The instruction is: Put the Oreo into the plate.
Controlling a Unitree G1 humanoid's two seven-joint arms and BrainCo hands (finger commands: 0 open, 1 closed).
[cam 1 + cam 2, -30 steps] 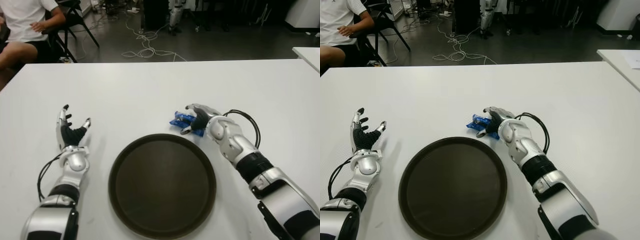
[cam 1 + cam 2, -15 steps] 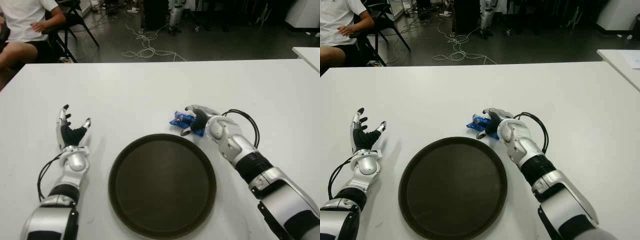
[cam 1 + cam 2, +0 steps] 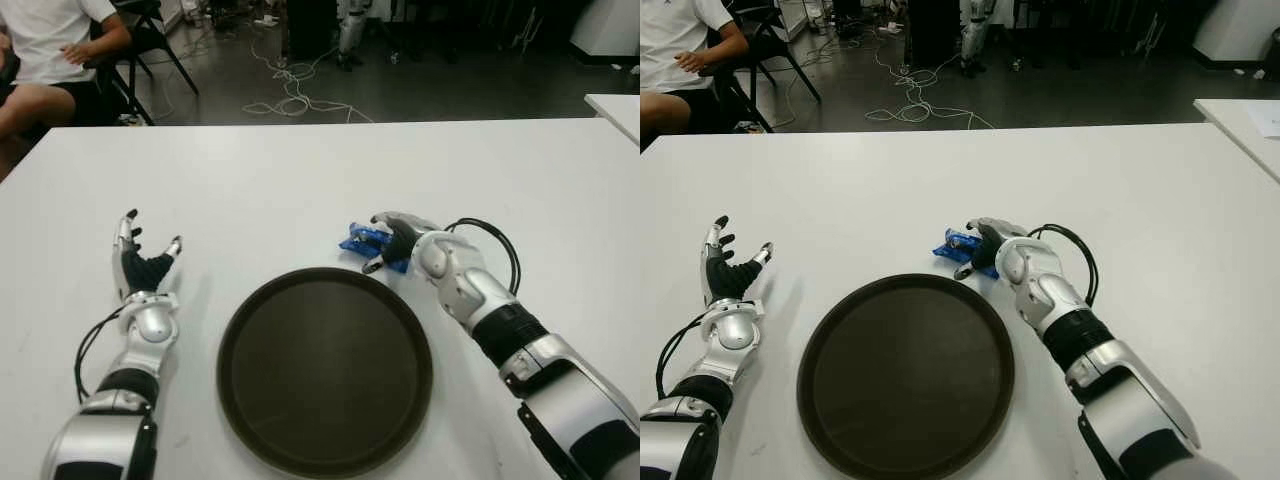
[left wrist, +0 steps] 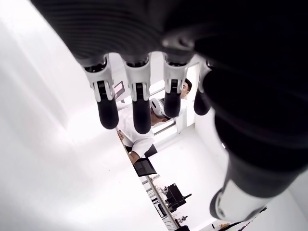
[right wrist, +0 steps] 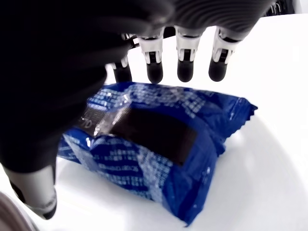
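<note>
Oreo: in the eye views only the pack's blue end at the hand's 9 o'clock shows; the rest sits under the right hand.
Oreo print: in the right wrist view the lettering on the wrapper is too blurred to read.
Contact: whether the fingertips touch the pack cannot be told.
Right thumb: its tip shows near the bottom-left corner of the right wrist view.
Left hand: its palm fills much of the left wrist view.
Person: at 10 o'clock, cut off by the frame.
Plate: its near rim runs almost to the bottom edge.
</note>
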